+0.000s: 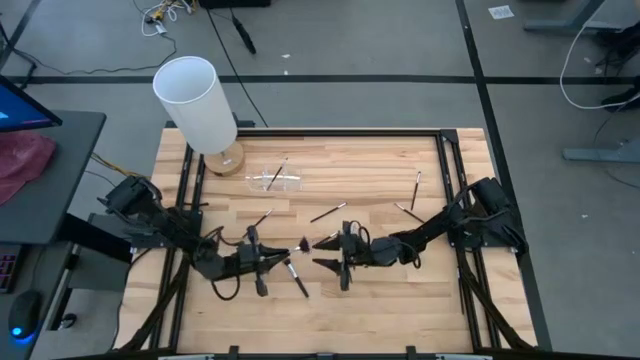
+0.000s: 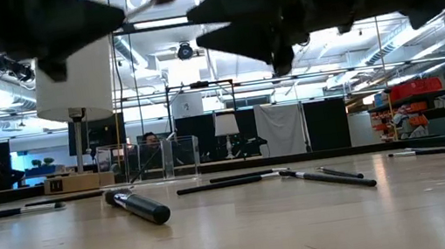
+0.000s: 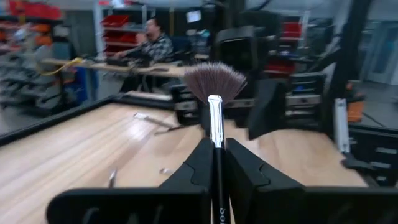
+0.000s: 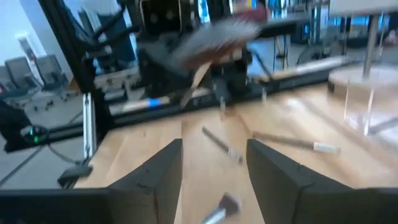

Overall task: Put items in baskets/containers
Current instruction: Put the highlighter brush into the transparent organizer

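- Brushes (image 1: 328, 212) are lying scattered across the wooden worktop (image 1: 370, 165); a person (image 3: 152, 45) is sitting in the workshop beyond.
- The clear holder (image 1: 274, 181) is standing near the far edge beside the white cylinder (image 1: 195, 103), one brush leaning in it.
- The left gripper (image 3: 216, 152) is clamping a fan brush (image 3: 214, 84) mid-worktop.
- The right gripper (image 4: 214, 163) is hanging with fingers partly open.

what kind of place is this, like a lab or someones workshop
Most likely a robotics lab or open workshop hall. Two arms are mounted at a framed wooden table, cables trail across the grey floor, and behind the table stand shelves with red bins and a person at a desk.
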